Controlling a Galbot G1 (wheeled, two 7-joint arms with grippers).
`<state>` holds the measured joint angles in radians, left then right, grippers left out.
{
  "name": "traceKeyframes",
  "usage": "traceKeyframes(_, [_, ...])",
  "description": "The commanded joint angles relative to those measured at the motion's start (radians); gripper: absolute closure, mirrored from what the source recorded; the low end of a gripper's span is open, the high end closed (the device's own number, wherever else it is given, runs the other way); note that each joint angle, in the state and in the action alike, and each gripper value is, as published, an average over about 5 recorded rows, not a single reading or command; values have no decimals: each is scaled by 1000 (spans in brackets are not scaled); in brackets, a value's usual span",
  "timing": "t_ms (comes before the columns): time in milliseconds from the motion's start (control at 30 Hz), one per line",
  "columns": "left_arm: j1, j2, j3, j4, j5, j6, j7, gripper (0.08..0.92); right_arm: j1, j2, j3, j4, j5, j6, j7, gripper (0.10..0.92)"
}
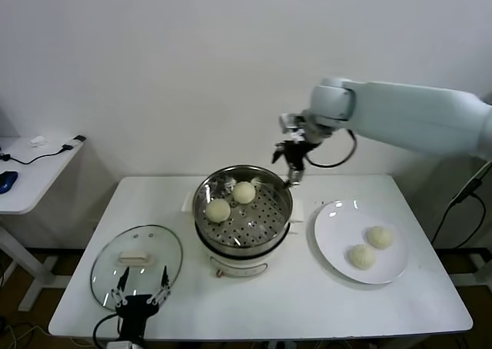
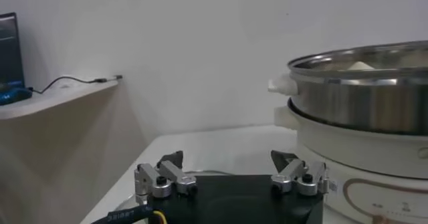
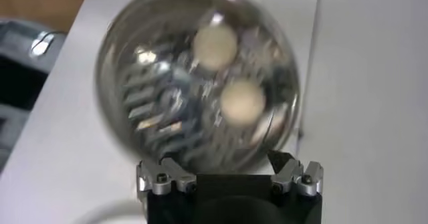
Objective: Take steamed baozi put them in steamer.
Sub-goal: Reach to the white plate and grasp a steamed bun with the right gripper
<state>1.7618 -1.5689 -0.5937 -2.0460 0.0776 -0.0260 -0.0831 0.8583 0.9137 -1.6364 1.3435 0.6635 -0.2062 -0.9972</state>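
Steamer point(image 1: 244, 211) holds two baozi point(image 1: 217, 210); right gripper point(image 1: 293, 163) above its back rim, jaws wide, empty.

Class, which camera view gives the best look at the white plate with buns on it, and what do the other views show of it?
The head view: it shows the whole plate right of the steamer, with two buns on it. The left wrist view shows none of the plate, the right only a bit of its rim; the left shows the steamer's side, the right looks down into the steamer.
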Motion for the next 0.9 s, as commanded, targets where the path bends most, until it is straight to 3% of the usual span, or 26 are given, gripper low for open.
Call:
traceKeyframes(33, [0, -1, -4, 2, -1, -1, 0, 177, -42, -340, -121, 95, -229, 86, -88, 203])
traceKeyframes(367, [3, -6, -7, 7, -1, -3, -1, 177, -329, -368, 30, 22, -346, 27, -26, 203])
traceKeyframes(900, [4, -4, -4, 23, 3, -10, 0, 177, -595, -309, 226, -93, -376, -33, 55, 203])
